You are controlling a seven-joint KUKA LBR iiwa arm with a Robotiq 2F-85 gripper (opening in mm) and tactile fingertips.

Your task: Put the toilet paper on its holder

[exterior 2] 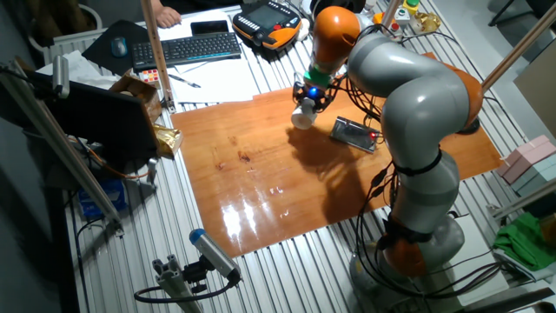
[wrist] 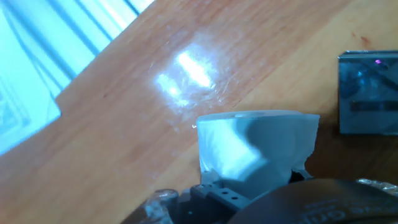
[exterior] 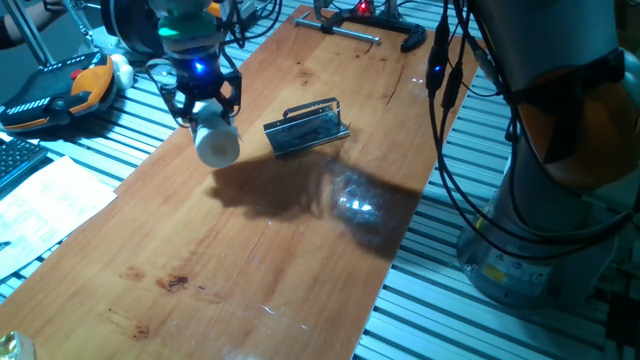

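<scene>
White toilet paper (exterior: 216, 142) clamped in the downward-pointing end effector (exterior: 204, 107), above the table (exterior: 250, 250), beside the holder (exterior: 307, 126).

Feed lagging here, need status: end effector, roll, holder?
End effector shut on toilet paper, carried above the table. Holder beside it, bar free. Nothing visible between them.

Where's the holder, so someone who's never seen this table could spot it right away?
On the wooden table, look just beside the roll gripped by the end effector. The holder is a small dark grey plate carrying a thin shiny wire bar. The black clamp with its silver bar lies at the table's far edge.
</scene>
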